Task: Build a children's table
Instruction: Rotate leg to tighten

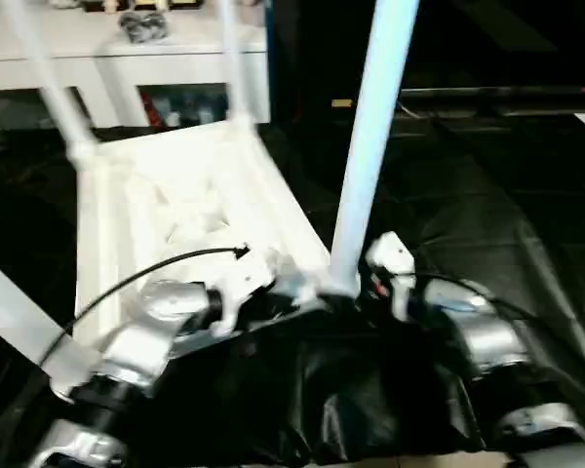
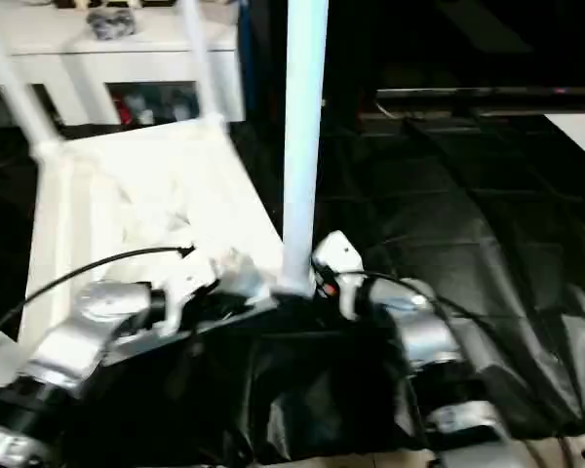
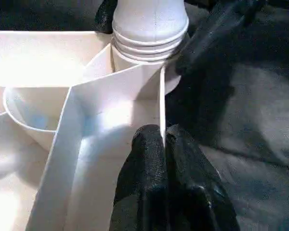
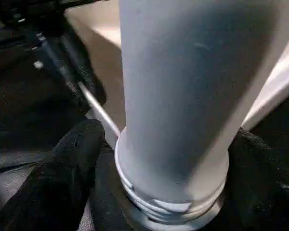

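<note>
The white tabletop [image 1: 175, 205] lies upside down on the black cloth, ribs facing up. Two legs [image 1: 49, 78] [image 1: 232, 58] stand in its far corners, and another leg [image 1: 15, 312] rises at the near left. The near-right leg [image 1: 370, 146] stands upright in its corner socket [image 3: 149, 53]. My left gripper [image 3: 162, 134] is shut on the tabletop's thin rim wall just beside that socket. My right gripper [image 4: 168, 144] is open around the base of the near-right leg, one black finger [image 4: 72, 168] on each side, just above the threaded collar.
Black cloth [image 1: 507, 195] covers the floor around the tabletop, with free room to the right. A low white shelf unit [image 1: 127, 49] stands behind, with a dark object [image 1: 141, 24] on top. A black cable [image 1: 146, 273] arcs over my left forearm.
</note>
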`<state>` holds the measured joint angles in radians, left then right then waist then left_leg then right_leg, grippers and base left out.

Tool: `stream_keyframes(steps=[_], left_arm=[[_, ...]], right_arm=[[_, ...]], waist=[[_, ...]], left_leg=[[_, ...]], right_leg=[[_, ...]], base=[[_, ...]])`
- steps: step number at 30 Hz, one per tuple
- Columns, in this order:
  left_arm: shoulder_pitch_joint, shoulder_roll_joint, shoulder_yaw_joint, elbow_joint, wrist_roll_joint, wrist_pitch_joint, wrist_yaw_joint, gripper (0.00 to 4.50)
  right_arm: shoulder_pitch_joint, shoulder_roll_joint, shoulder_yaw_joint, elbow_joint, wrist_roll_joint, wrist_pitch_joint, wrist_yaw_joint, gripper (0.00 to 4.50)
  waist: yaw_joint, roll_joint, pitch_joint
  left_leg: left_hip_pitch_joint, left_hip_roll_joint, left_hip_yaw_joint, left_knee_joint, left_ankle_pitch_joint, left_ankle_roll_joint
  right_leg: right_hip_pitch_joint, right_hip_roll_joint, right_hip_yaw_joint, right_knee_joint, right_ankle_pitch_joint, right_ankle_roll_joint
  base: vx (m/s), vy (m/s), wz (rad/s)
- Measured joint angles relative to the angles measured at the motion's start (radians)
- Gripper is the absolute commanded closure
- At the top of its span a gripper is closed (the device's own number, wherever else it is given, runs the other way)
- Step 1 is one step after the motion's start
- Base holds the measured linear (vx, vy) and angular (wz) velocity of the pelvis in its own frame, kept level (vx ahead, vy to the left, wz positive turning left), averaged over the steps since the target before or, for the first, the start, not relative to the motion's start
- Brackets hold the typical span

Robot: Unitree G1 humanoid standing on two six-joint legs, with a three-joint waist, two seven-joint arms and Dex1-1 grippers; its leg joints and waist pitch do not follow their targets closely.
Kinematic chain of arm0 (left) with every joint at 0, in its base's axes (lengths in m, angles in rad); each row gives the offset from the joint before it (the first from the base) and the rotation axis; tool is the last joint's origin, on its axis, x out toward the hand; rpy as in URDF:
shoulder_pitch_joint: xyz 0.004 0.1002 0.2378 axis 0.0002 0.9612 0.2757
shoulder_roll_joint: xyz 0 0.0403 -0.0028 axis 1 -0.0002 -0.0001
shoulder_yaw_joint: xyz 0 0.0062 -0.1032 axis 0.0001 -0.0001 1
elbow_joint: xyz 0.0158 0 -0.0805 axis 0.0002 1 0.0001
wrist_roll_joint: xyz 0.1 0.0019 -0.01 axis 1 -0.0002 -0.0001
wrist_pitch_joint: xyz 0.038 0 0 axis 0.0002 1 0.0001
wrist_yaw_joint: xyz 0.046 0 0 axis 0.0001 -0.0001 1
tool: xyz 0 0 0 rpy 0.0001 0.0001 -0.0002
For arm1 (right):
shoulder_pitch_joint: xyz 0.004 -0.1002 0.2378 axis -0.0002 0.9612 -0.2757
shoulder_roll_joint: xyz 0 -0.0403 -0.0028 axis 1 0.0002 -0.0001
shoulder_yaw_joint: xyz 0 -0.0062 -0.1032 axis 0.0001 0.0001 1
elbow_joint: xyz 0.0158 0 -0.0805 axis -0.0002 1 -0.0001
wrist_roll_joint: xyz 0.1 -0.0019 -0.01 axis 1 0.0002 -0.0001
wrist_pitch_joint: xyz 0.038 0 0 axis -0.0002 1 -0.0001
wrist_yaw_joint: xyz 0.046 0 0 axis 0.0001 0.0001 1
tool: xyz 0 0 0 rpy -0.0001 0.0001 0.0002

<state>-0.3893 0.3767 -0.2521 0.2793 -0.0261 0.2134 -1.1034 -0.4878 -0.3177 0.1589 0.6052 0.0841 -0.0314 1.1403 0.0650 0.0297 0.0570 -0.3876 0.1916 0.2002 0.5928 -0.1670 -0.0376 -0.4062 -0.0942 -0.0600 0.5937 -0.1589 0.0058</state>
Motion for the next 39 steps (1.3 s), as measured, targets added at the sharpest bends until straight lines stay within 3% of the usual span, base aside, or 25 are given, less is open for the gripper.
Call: stream_keyframes(steps=[2,3,7,14,23,26,27,32,38,39], left_arm=[[0.0,0.015,-0.001,0.001,-0.014,0.0,-0.032,4.5],[0.0,0.021,-0.001,0.001,-0.018,-0.001,-0.042,4.5],[0.0,0.037,-0.001,0.001,-0.028,-0.002,-0.081,4.5],[-0.001,0.044,-0.006,0.0,-0.038,-0.002,-0.115,4.5],[-0.005,0.016,-0.009,0.01,-0.017,-0.004,-0.069,4.5],[-0.042,-0.057,0.0,0.064,0.042,-0.003,0.084,4.5],[-0.048,-0.075,0.0,0.072,0.055,-0.001,0.128,4.5],[-0.068,-0.149,0.002,0.094,0.1,0.037,0.269,4.5],[-0.07,-0.201,0.007,0.089,0.116,0.072,0.341,4.5],[-0.069,-0.202,0.007,0.087,0.116,0.072,0.341,4.5]], right_arm=[[-0.007,-0.017,0.014,-0.003,0.002,-0.001,0.049,0.63],[-0.009,-0.02,0.018,-0.003,0.003,-0.002,0.064,0.9],[-0.015,-0.026,0.025,-0.003,0.009,-0.001,0.094,1.04],[-0.015,-0.025,0.027,-0.004,0.027,0.001,0.134,1.67],[0.025,-0.006,0.006,-0.034,0.03,0.019,0.077,1.8],[0.013,0.073,-0.054,0.023,-0.006,0.017,-0.173,1.8],[0.006,0.098,-0.065,0.039,-0.016,0.017,-0.253,1.8],[-0.021,0.189,-0.103,0.098,-0.04,0.008,-0.509,1.81],[-0.022,0.23,-0.135,0.101,-0.046,0.01,-0.611,1.81],[-0.021,0.23,-0.137,0.099,-0.045,0.01,-0.608,1.11]], waist=[[0.0,-0.002,0.001],[0.001,-0.004,0.001],[0.002,-0.007,0.002],[0.016,-0.008,0.002],[0.024,-0.008,0.002],[0.009,-0.009,0.002],[-0.003,-0.01,0.002],[-0.028,-0.01,0.002],[-0.032,-0.009,0.001],[-0.032,-0.009,0.001]], left_leg=[[0.0,0.0,0.0,0.0,0.0,0.0],[0.0,0.0,0.0,0.0,0.0,0.0],[0.0,0.0,0.0,0.0,0.0,0.0],[-0.001,0.0,0.001,0.0,0.0,0.0],[0.001,0.0,0.001,0.0,0.0,0.0],[0.004,-0.001,0.001,0.0,0.0,0.0],[0.004,-0.001,0.001,0.0,0.0,0.0],[0.004,-0.002,0.0,0.0,0.0,0.0],[0.003,-0.002,0.0,0.0,0.0,0.0],[0.003,-0.002,0.0,0.0,0.0,0.0]], right_leg=[[0.0,0.0,0.001,0.0,0.0,0.0],[0.0,0.0,0.001,0.0,0.0,0.0],[0.0,0.0,0.001,0.001,0.0,0.0],[0.0,0.0,0.002,0.001,0.0,0.0],[0.002,0.0,0.003,0.001,0.0,0.0],[0.002,0.0,0.005,0.001,-0.002,0.003],[0.002,0.0,0.005,0.001,-0.002,0.004],[0.001,0.0,0.004,0.0,-0.003,0.005],[0.002,0.0,0.005,-0.002,-0.003,0.005],[0.002,0.0,0.005,-0.002,-0.003,0.005]], base=[[0.0,0.0,0.0],[0.0,0.0,0.0],[0.0,0.0,0.0],[0.0,0.0,0.0],[0.0,0.0,0.0],[0.0,0.0,0.0],[0.0,0.0,0.0],[0.0,0.0,0.0],[0.0,0.0,0.0],[0.0,0.0,0.0]])
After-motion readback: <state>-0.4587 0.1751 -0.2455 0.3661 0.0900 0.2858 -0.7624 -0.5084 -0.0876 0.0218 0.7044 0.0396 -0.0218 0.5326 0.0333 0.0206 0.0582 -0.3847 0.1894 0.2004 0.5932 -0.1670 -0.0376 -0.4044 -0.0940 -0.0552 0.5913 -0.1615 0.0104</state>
